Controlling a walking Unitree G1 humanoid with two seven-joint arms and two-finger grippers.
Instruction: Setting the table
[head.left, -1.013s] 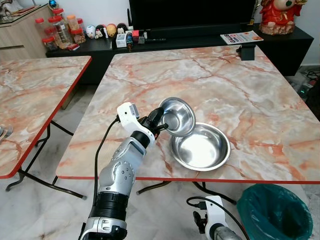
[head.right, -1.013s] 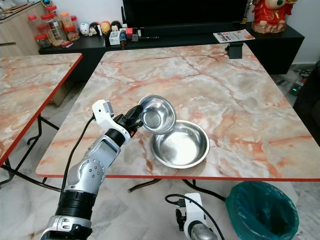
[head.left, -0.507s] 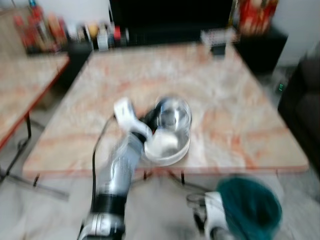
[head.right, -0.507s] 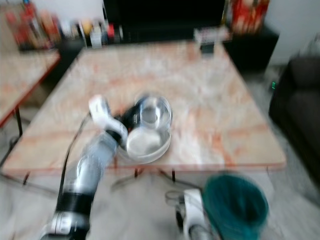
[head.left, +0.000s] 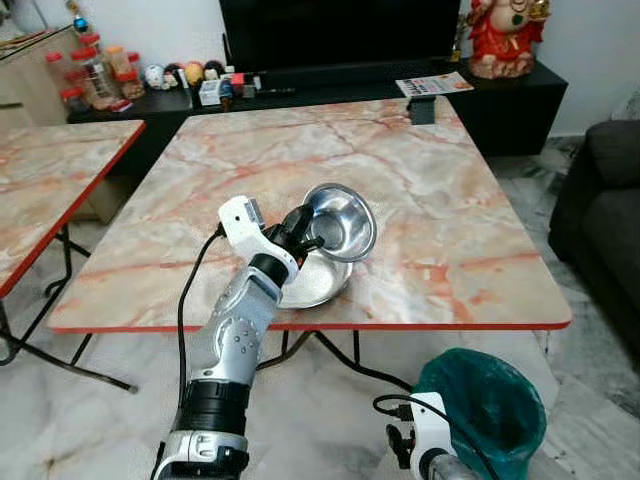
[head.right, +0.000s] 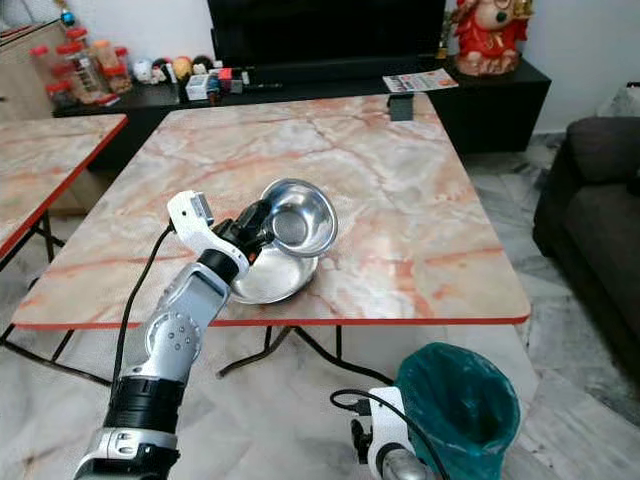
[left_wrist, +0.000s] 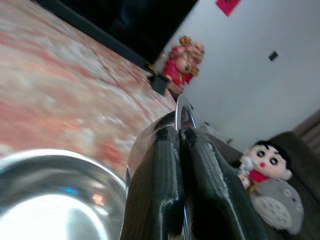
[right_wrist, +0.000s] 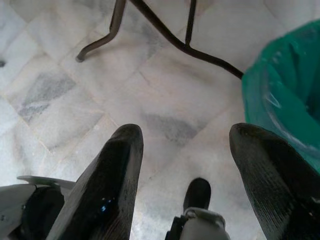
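Bowl (head.left: 340, 221) rim clamped in left pincer (head.left: 303, 232), tilted over plate (head.left: 318, 282) near table (head.left: 470, 290) front edge; right pincer (right_wrist: 186, 170) apart.

The tilted small bowl (head.left: 341, 221) hides part of the large bowl (head.left: 318, 283) beneath it.

A marble-patterned table (head.left: 420, 190) with a red edge stands on a pale marble floor (head.left: 90, 420). At nine o'clock stands a second matching table (head.left: 40, 190). At twelve o'clock a black cabinet (head.left: 500, 95) runs along a white wall (head.left: 590, 40). A dark sofa (head.left: 605, 220) sits at three o'clock, a green bin (head.left: 485, 410) at five.
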